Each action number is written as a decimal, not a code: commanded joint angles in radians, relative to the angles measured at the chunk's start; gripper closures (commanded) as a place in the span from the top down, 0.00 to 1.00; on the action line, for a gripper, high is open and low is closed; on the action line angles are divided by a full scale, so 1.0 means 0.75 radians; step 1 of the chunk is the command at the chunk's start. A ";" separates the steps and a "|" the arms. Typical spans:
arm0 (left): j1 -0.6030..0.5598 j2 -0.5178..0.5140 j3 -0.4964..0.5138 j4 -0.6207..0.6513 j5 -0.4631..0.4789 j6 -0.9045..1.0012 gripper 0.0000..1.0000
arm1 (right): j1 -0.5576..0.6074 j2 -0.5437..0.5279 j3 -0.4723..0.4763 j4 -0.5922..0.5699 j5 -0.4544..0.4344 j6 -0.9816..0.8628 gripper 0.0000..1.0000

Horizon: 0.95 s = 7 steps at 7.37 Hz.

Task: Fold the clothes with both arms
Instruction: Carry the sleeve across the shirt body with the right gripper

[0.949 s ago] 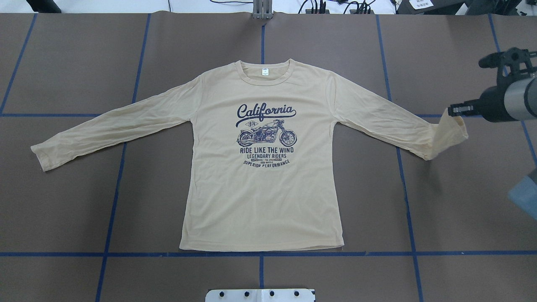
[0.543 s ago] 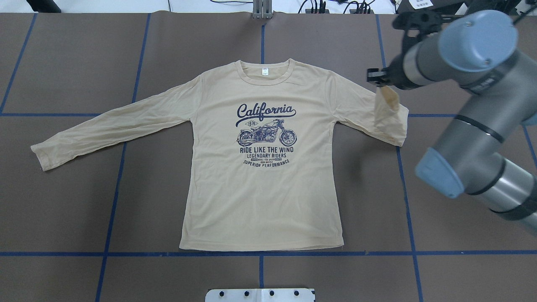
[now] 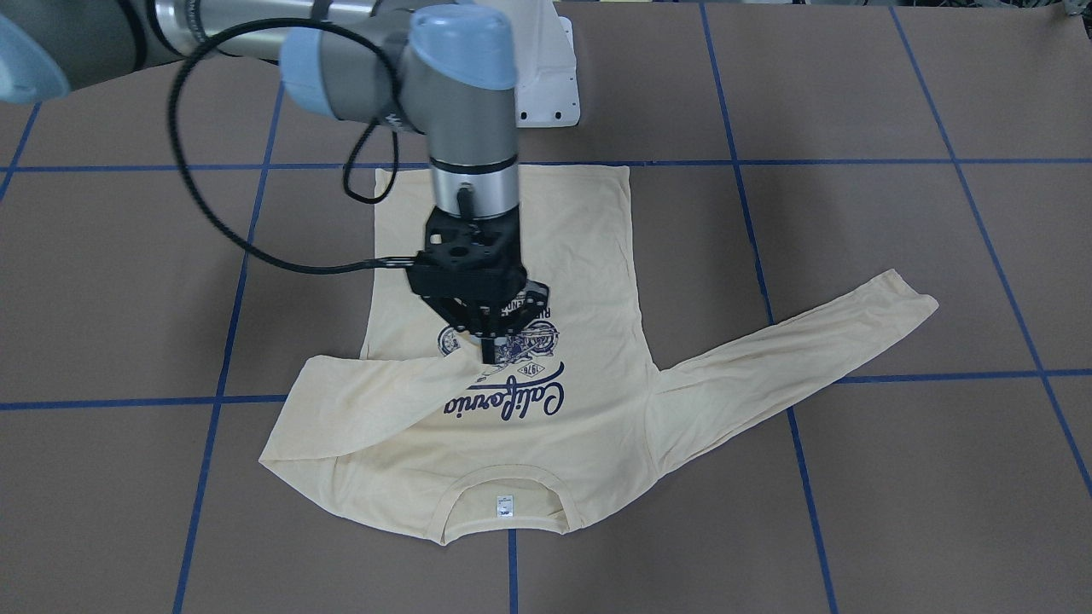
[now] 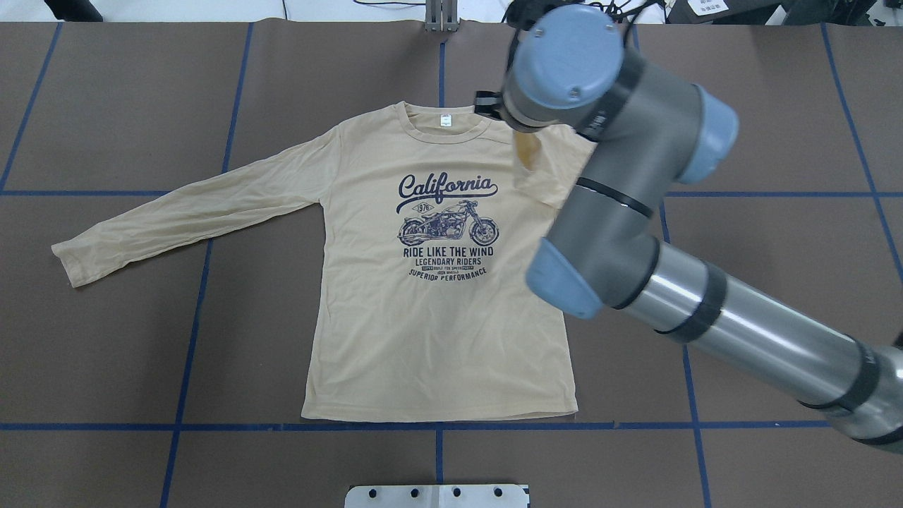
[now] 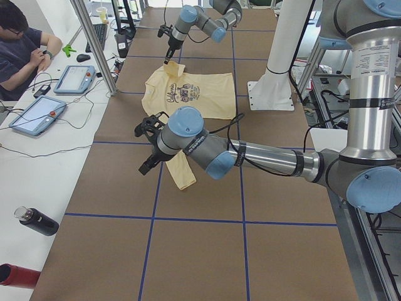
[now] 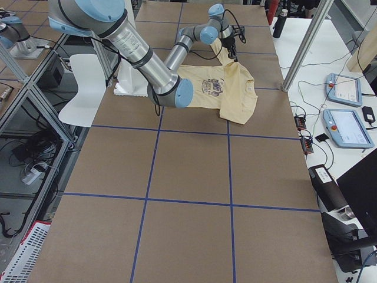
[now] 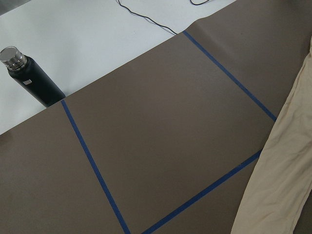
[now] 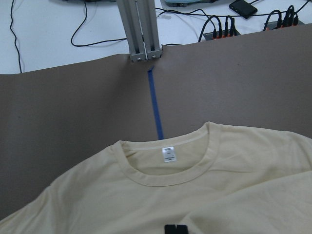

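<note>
Shirt (image 4: 437,339) lies flat on the desk (image 4: 106,353), print up, collar toward the far edge from the robot. You have the right end effector (image 3: 488,348) clenched on the cuff of the sleeve (image 3: 367,401) on the robot's right. That sleeve runs folded inward across the chest, with the cuff lifted over the motorcycle print. The other sleeve (image 4: 183,215) lies stretched out flat to the left. The left end effector (image 5: 148,145) hangs near that sleeve's cuff. Only a side view shows it, and it is open and empty. Step in hand, by my reading: the first sleeve fold. The next move likely calls for lowering the cuff onto the torso and releasing it without dragging the thin fabric, then doing the same with the other sleeve.
</note>
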 commanded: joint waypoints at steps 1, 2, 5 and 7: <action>0.000 0.000 0.002 0.001 0.000 0.000 1.00 | -0.111 0.345 -0.427 0.018 -0.118 0.143 0.00; 0.000 0.000 0.007 0.001 0.000 0.000 1.00 | -0.152 0.389 -0.495 0.049 -0.165 0.154 0.00; 0.000 0.000 0.009 0.001 0.000 0.000 1.00 | -0.183 0.536 -0.696 0.076 -0.170 0.268 0.98; 0.000 0.000 0.011 0.001 0.000 0.002 1.00 | -0.175 0.587 -0.698 0.076 -0.156 0.266 0.99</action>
